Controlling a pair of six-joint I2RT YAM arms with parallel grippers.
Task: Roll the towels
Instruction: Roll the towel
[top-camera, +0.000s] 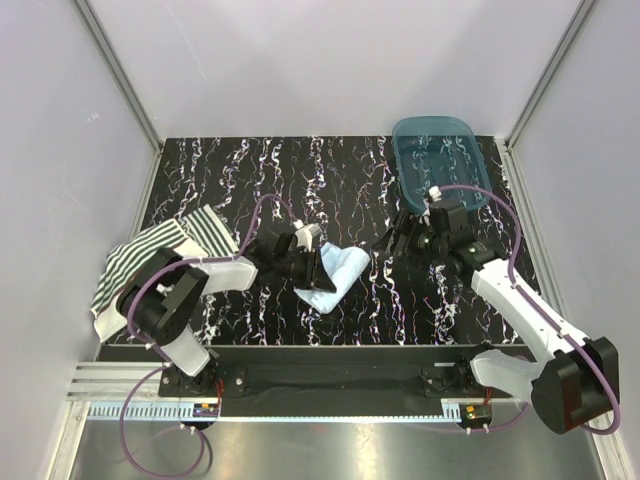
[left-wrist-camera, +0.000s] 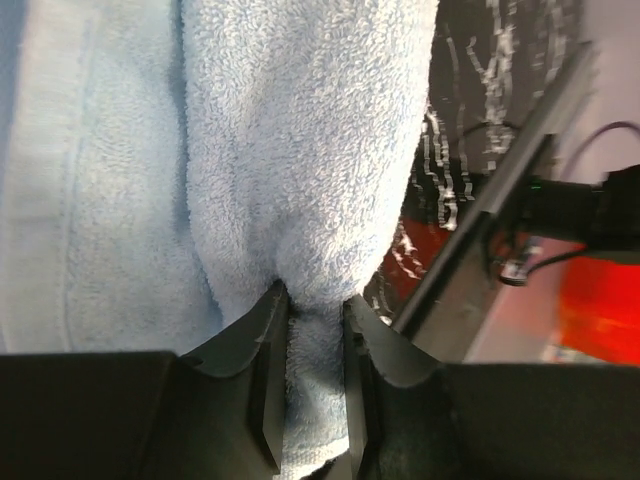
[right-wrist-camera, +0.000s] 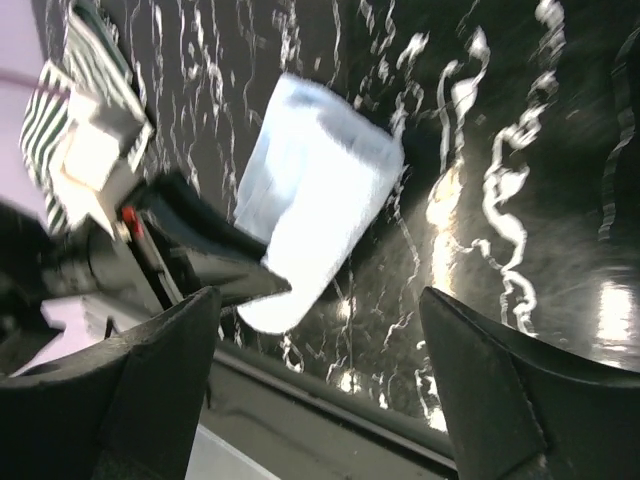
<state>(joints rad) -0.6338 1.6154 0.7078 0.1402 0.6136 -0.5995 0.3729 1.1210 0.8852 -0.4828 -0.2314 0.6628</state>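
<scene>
Marbled table (top-camera: 350, 175), left fingers (left-wrist-camera: 248, 385) pinching blue towel (left-wrist-camera: 300, 150)

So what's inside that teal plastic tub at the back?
Nothing shows inside the tub; the marbled table shows faintly through its bottom. Its near edge is covered by the right arm, so that part cannot be seen.

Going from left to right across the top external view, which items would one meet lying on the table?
striped towel → light blue towel → teal tub
</scene>
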